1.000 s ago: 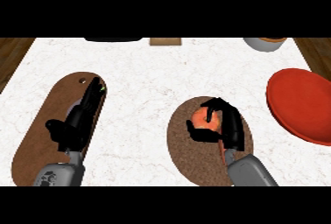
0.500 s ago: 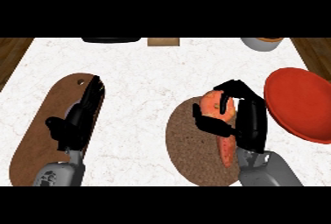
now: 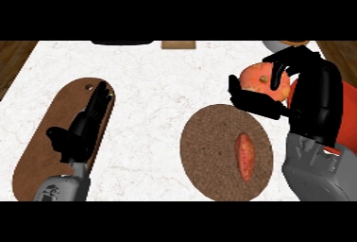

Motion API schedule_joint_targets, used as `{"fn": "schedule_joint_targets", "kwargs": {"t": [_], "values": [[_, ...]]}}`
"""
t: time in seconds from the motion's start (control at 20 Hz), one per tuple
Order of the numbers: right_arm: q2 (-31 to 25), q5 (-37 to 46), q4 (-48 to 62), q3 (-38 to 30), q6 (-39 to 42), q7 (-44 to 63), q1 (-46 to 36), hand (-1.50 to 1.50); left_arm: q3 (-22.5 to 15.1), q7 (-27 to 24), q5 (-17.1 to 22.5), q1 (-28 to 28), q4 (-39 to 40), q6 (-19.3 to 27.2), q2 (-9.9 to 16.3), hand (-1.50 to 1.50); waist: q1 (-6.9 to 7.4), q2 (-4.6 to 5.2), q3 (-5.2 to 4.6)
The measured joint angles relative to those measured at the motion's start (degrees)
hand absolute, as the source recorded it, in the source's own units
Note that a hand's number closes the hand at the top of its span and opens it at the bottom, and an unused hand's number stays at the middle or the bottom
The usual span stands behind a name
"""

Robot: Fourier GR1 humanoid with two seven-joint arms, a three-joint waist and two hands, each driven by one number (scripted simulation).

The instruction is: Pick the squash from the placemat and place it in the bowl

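My right hand (image 3: pixel 312 92) is shut on the orange squash (image 3: pixel 255 78) and holds it in the air, up and to the right of the round brown placemat (image 3: pixel 216 142). Fingers curl over the squash's top and the thumb runs beneath it. The red bowl (image 3: pixel 349 118) sits at the right edge, mostly hidden behind my right hand and forearm. An elongated orange vegetable (image 3: pixel 245 156) lies on the placemat. Over the long wooden cutting board (image 3: pixel 42 142) at the left, my left hand (image 3: pixel 80 128) rests open with its fingers straight.
Along the counter's far edge are a dark object (image 3: pixel 122 42), a small wooden block (image 3: pixel 178 45) and a grey cup (image 3: pixel 284 45). White marble counter (image 3: pixel 157 94) lies between the board and the placemat.
My right hand has lifted the squash off the placemat and carried it up and to the right toward the bowl, uncovering the elongated orange vegetable. The left hand has not moved.
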Motion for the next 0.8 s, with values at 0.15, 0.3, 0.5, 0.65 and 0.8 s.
{"fn": "schedule_joint_targets", "kwargs": {"t": [0.15,0.3,0.5,0.65,0.8], "values": [[-1.01,-0.05,0.96,-3.87,3.02,0.89,-2.94,1.5,-0.3,-0.28,-0.27,0.24,-0.06,0.05,-0.43,0.0,0.18,0.08,0.03],[-2.35,-1.64,2.68,-8.21,5.08,0.47,-5.12,1.5,-0.25,-0.33,-0.24,0.01,0.46,-0.15,-0.61,0.0,0.23,0.12,0.03],[-4.86,-2.09,7.33,-12.14,7.06,-0.5,-6.57,1.5,-0.69,0.38,-0.79,-0.61,0.43,0.17,-1.06,0.0,0.31,0.17,0.03],[-8.14,-2.24,10.95,-14.64,8.93,-2.45,-5.93,1.5,-0.72,0.22,-0.93,-0.27,0.36,0.27,-1.19,0.0,0.33,0.21,0.04],[-11.52,-1.46,14.97,-16.25,10.3,-4.96,-4.77,1.5,-0.78,0.66,-0.88,0.33,-0.65,0.07,-1.0,0.0,0.41,0.24,0.05]]}}
